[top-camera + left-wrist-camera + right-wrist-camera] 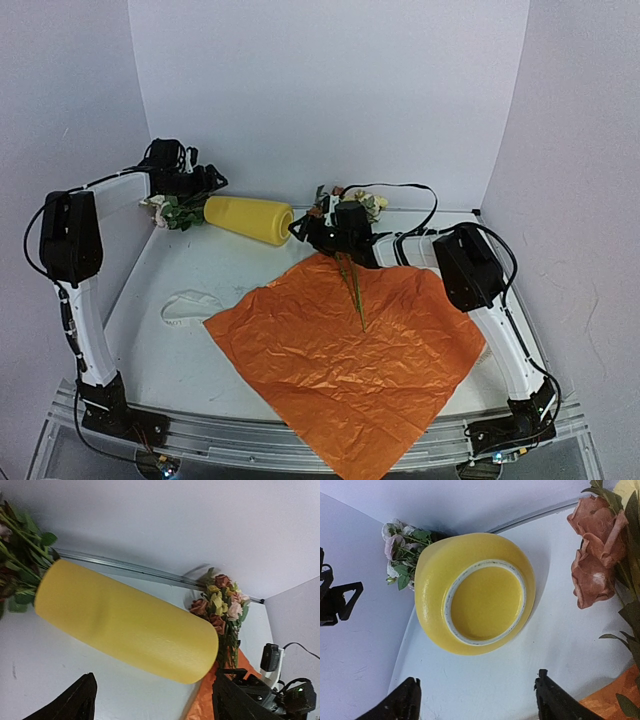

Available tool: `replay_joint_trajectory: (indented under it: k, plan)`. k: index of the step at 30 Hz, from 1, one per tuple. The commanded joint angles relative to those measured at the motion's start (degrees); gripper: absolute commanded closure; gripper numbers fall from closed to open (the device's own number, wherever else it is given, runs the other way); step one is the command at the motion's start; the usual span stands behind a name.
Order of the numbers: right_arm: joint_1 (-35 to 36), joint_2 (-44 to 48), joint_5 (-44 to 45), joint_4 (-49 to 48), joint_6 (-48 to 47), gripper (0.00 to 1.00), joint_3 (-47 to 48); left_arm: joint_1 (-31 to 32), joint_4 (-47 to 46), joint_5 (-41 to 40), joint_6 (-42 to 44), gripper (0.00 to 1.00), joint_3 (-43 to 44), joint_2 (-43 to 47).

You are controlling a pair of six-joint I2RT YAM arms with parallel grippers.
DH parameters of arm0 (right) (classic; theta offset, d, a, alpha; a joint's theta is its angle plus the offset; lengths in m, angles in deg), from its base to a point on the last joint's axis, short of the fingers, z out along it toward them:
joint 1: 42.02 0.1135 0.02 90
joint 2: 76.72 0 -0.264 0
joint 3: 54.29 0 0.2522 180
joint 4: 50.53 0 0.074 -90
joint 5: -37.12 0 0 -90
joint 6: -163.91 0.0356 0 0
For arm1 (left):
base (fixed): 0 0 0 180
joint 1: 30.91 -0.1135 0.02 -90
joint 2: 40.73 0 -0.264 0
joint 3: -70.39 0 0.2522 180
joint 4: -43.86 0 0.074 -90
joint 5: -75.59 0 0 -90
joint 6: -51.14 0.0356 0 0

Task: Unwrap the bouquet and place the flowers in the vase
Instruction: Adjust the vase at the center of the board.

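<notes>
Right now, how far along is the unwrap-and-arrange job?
Done: the crinkled orange paper sheet lies spread flat, and the cream ribbon is off beside it. In hand: nothing; the left tool and right tool are both open, at either end of the plain yellow vase, which lies on its side. Left: standing it up and loading the small mixed flowers, now outside it, one green stem on the paper.

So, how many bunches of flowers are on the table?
2. One white-and-pink leafy bunch lies back left, at the left end of the tipped yellow vase. One mixed rust, yellow and pink bunch is at the back edge of the crinkled orange paper.
</notes>
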Motion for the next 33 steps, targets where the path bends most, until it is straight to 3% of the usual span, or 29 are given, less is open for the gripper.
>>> replay_joint_trajectory:
  k: [1,4,13,20,33]
  plan:
    - [0.40,2.44,1.04,1.09,-0.78,0.12,4.41,-2.91,-2.00,-1.60,5.63,0.18,2.58,-1.17]
    - [0.98,0.28,1.83,2.21,0.22,0.02,8.68,-4.84,-2.59,-0.42,8.52,0.14,5.86,-5.46]
    - [1.46,-8.16,6.93,2.15,3.78,0.02,21.32,-7.24,-3.37,4.63,9.42,0.13,16.83,-16.43]
    - [1.51,-13.50,12.10,1.02,1.41,0.02,28.43,-7.85,-3.68,3.89,10.36,0.13,21.99,-22.01]
    - [1.59,-20.53,13.02,-4.72,3.25,0.02,33.56,-7.91,-4.91,10.48,9.18,0.16,30.04,-31.70]
